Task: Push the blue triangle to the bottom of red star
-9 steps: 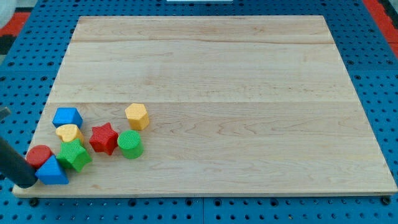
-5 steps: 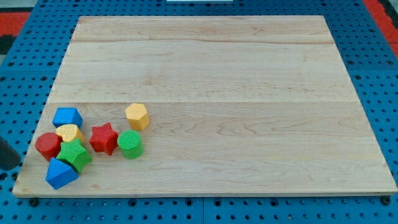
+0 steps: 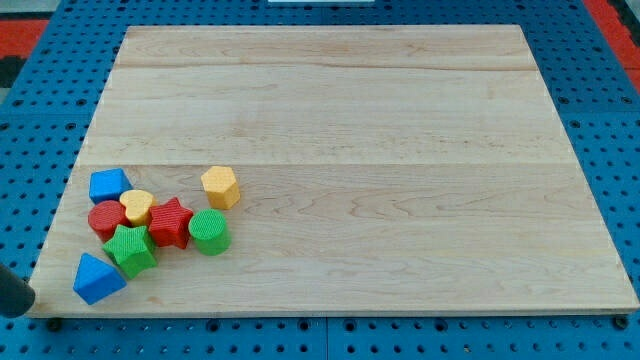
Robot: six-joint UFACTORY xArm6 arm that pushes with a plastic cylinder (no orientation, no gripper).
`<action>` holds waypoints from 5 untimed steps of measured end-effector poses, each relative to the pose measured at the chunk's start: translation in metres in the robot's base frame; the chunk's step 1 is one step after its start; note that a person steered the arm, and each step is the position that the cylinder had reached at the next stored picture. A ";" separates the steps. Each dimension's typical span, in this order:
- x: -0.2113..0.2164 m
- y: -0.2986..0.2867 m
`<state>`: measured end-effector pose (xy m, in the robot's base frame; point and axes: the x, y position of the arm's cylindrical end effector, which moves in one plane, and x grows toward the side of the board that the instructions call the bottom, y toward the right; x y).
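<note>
The blue triangle lies near the board's bottom-left corner. The red star sits above and to its right, with the green star-like block between them, touching the red star's left side. My tip shows as a dark rod end at the view's bottom-left edge, just off the board's corner, left of the blue triangle and apart from it.
A red cylinder, a yellow heart and a blue block cluster left of the red star. A green cylinder touches its right side. A yellow hexagon stands above that. The wooden board lies on a blue pegboard.
The red cylinder slid up and right into the cluster, nudging the yellow heart and green block right. The blue triangle shifted right and turned. My rod drew back to the bottom-left edge.
</note>
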<state>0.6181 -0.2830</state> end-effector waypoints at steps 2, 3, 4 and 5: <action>-0.009 0.069; -0.024 0.069; -0.004 0.066; 0.001 0.064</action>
<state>0.6187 -0.2186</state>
